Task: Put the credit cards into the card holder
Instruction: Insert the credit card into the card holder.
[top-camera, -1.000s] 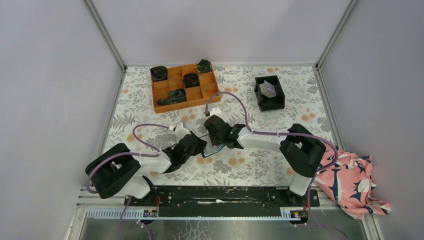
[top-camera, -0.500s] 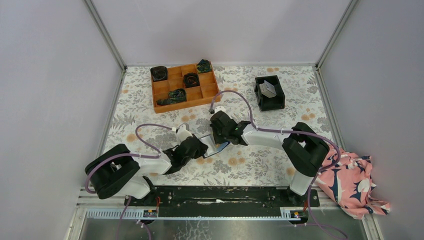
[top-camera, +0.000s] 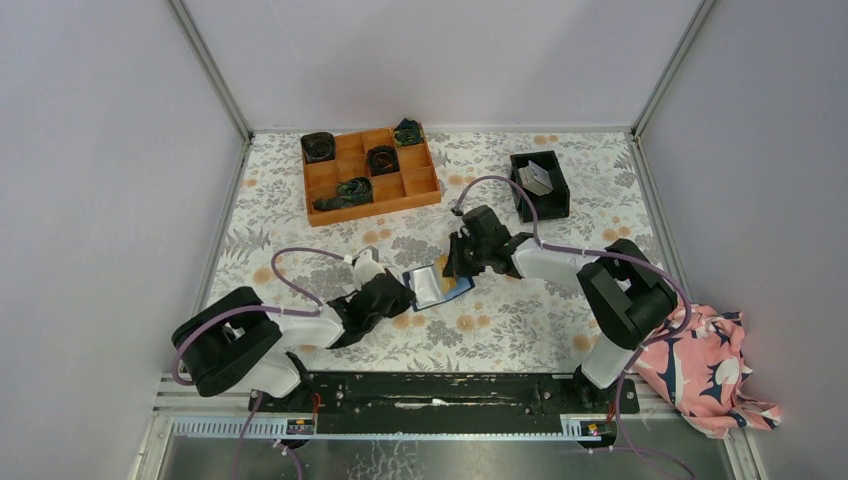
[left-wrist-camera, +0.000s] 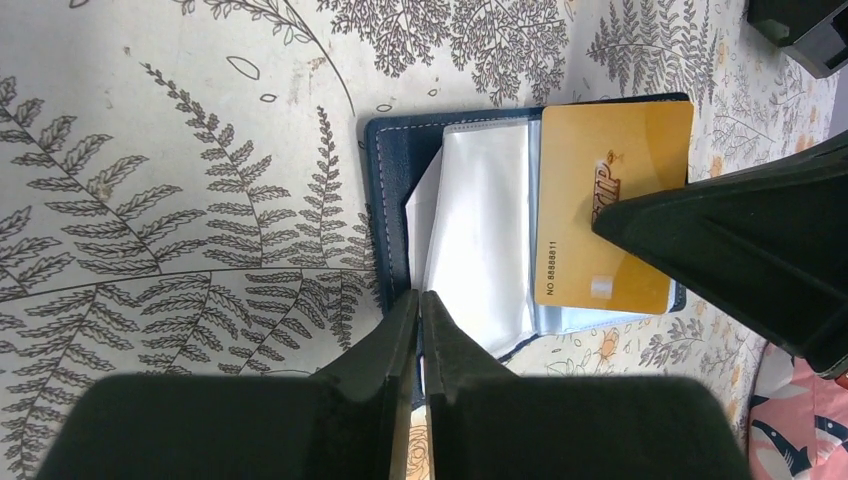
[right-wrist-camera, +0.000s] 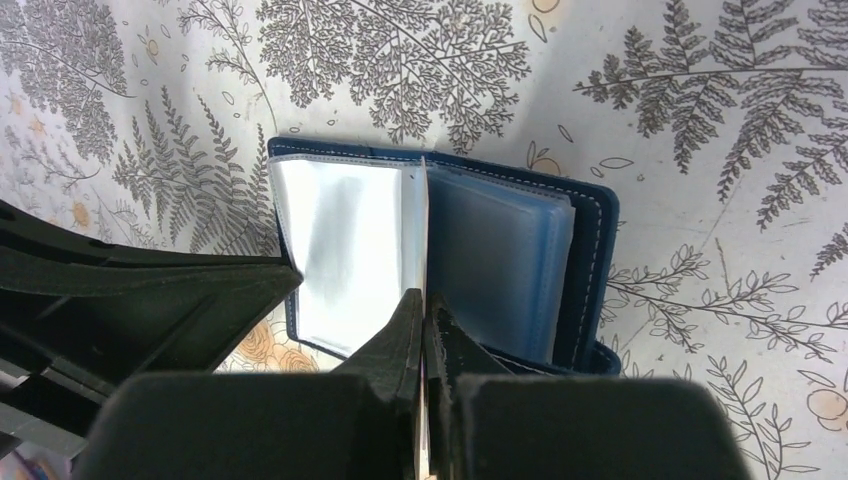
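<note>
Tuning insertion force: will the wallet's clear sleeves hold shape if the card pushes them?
Probably floppy: the clear sleeves bow and fan unevenly off the card holder. Likely slippery too, given their glossy sheen; the yellow card may skid.

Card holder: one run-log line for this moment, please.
card holder open | left claw pinching its edge | right claw holding yellow card over it

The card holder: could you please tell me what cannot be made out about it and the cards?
- Left wrist view: the right gripper covers part of the yellow card; whether the card sits in a sleeve is unclear.
- Left wrist view: the left gripper covers the near edge of the card holder.
- Top view: what the black bin holds is too small to identify.
</note>
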